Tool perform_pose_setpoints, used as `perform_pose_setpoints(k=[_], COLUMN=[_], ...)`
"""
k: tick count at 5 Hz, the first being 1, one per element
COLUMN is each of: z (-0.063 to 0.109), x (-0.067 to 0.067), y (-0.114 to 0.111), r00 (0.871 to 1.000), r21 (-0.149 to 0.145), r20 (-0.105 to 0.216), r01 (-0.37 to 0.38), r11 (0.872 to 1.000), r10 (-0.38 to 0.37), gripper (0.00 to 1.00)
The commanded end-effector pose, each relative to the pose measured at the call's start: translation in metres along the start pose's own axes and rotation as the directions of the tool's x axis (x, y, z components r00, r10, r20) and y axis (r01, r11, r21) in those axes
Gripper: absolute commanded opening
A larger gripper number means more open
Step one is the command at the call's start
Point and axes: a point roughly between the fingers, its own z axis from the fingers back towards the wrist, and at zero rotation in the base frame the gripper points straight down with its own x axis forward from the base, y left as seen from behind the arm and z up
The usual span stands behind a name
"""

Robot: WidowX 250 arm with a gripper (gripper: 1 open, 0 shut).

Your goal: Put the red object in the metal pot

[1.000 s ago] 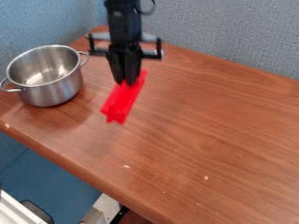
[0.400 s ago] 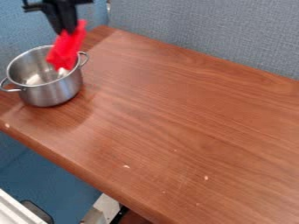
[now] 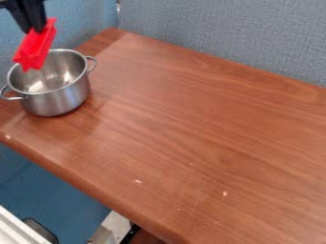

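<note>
The end effector (image 3: 34,31) pinches the red bar (image 3: 36,46), likely light, stiff plastic, best gripped by its upper end, above the pot (image 3: 53,96).

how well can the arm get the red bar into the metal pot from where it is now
Probably yes: the gripper holds the red bar over the pot, whose open top looks uncovered by any lid.

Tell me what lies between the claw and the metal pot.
The red bar, gripped by the claw; its lower end overlaps the metal pot in the camera view. Whether they touch, I cannot tell.
</note>
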Motion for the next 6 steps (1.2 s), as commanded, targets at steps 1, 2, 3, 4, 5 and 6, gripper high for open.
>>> perform_pose_setpoints(k=[1,2,3,4,5,6], z=[-0.002,-0.017,-0.017,0.000,0.009,0.000], x=[0.008,0.013,0.002,-0.008,-0.021,-0.014], y=[0.014,0.017,0.004,-0.011,-0.028,-0.022], r00=[1.000,1.000,0.997,0.989,0.971,0.976], r21=[0.021,0.033,0.025,-0.015,-0.035,-0.017], r20=[0.029,0.018,0.018,0.026,0.031,0.030], r01=[-0.010,-0.005,0.070,0.145,0.239,0.215], r11=[1.000,0.999,0.997,0.989,0.970,0.977], r10=[0.009,0.005,-0.071,-0.144,-0.238,-0.214], gripper=[0.00,0.00,0.00,0.00,0.00,0.00])
